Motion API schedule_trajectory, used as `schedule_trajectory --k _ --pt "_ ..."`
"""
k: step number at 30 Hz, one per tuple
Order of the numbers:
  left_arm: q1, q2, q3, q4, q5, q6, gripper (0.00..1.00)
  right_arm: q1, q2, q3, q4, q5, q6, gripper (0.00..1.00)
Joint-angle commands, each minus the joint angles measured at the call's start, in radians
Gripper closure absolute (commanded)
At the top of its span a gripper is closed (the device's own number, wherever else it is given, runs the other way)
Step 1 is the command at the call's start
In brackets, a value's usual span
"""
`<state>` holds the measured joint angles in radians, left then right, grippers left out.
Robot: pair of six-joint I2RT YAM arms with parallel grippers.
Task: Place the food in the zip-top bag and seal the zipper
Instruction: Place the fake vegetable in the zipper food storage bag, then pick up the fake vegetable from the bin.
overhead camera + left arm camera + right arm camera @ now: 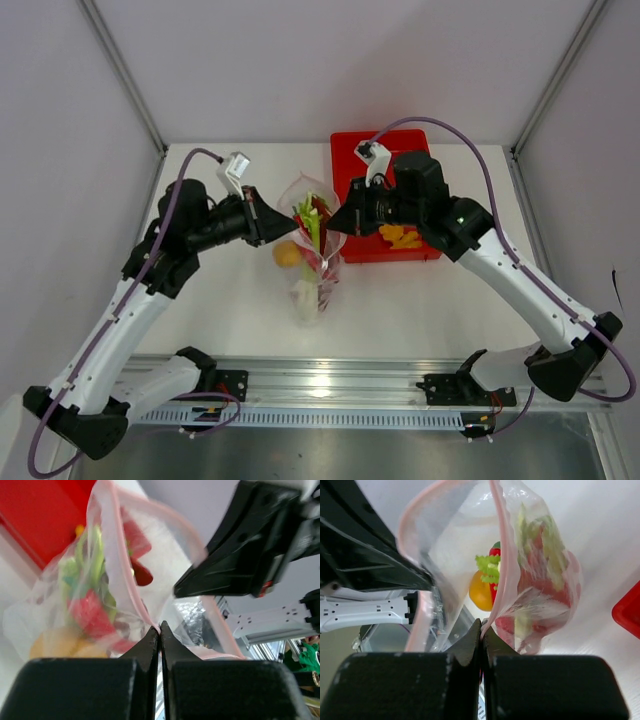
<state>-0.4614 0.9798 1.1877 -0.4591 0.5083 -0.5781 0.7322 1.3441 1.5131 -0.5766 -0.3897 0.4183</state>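
Note:
The clear zip-top bag (308, 296) is held up over the table's middle with its mouth gaping. My left gripper (284, 224) is shut on the mouth's left rim, my right gripper (336, 221) on its right rim. Inside the bag lie a red lobster (319, 206), a green-and-white stalk (313, 233) and a yellow-orange piece (287, 254). In the left wrist view my left gripper (160, 625) pinches the pink zipper (125, 580). In the right wrist view my right gripper (482, 623) pinches the zipper (503, 555), with food (482, 592) showing through the mouth.
A red rectangular tray (350, 150) stands at the back right, under my right arm, with small yellow-orange pieces (400, 237) in its near end. The arms' mounting rail (330, 385) runs along the table's near edge.

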Motion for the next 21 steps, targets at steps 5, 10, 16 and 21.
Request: schedule_trajectory --k 5,10,16,21 --pt "0.017 0.053 -0.12 0.057 0.051 -0.02 0.99 0.007 0.041 -0.107 0.057 0.054 0.031 1.0" --pt "0.018 0.025 0.028 0.03 0.085 -0.023 0.99 0.021 0.035 -0.013 0.012 0.078 0.008 0.98" --pt "0.018 0.031 0.076 -0.001 0.067 0.0 0.99 0.022 0.039 0.082 -0.044 0.1 -0.032 0.75" --pt "0.018 0.033 0.04 0.034 0.082 -0.016 0.99 0.015 0.064 0.145 -0.1 0.146 -0.061 0.48"
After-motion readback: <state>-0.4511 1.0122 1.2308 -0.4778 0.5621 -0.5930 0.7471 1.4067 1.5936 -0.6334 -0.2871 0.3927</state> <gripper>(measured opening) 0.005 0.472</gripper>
